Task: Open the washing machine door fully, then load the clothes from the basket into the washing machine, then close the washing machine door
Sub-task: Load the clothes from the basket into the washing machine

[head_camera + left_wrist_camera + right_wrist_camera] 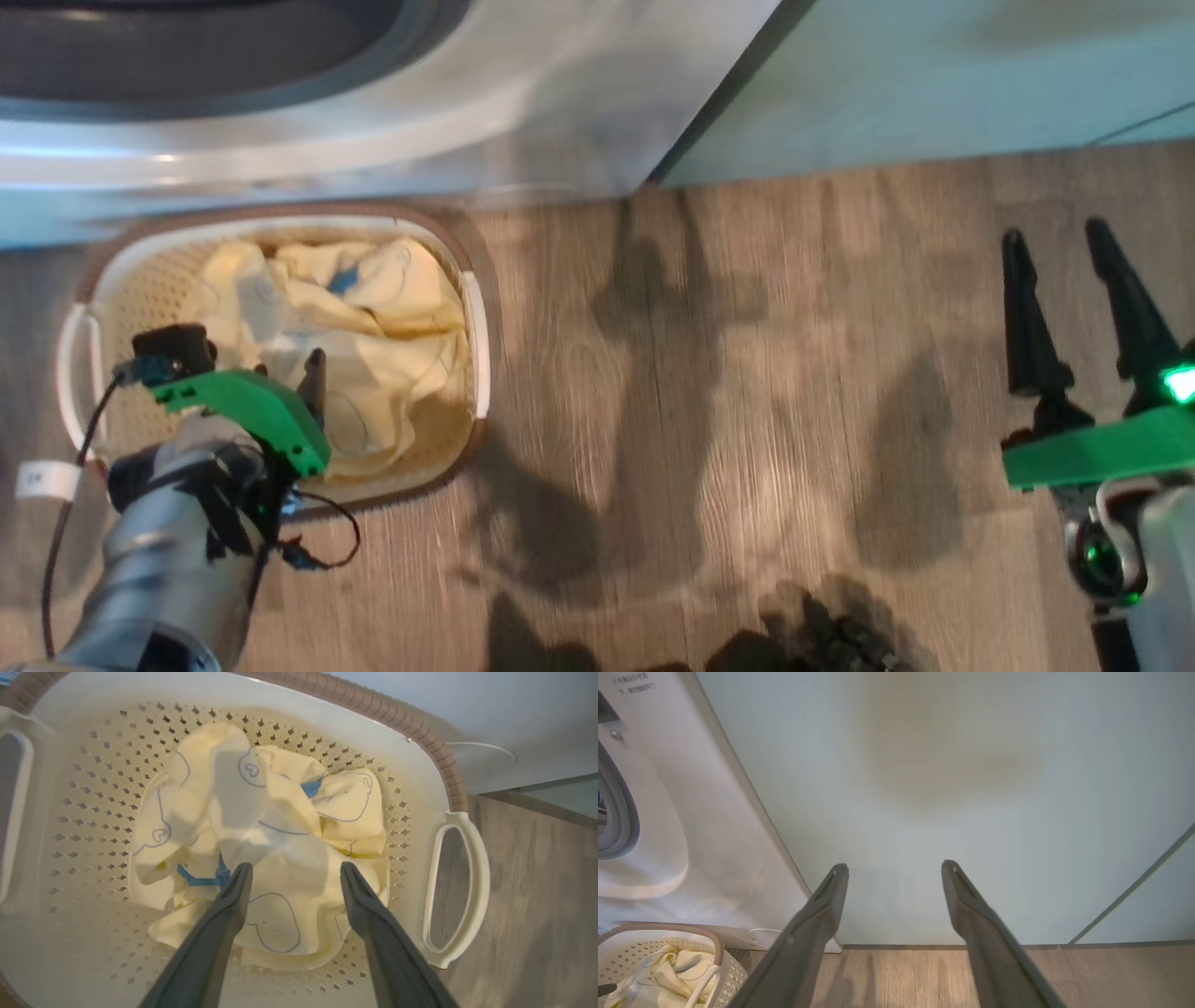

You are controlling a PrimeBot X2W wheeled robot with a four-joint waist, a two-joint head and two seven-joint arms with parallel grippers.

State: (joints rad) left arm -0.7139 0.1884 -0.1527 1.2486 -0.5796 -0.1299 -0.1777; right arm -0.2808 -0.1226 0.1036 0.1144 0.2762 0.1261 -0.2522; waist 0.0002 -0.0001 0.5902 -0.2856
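The washing machine takes the upper left of the head view. Just below it, at centre left, the basket stands on the floor with the clothes inside. The left gripper is spread wide over the clothes, pinching nothing. The right gripper, at the right edge, is also wide apart and empty.

My crumpled pale yellow clothes with thin blue line drawings lie heaped in the cream perforated basket, which sits just before the white washing machine.
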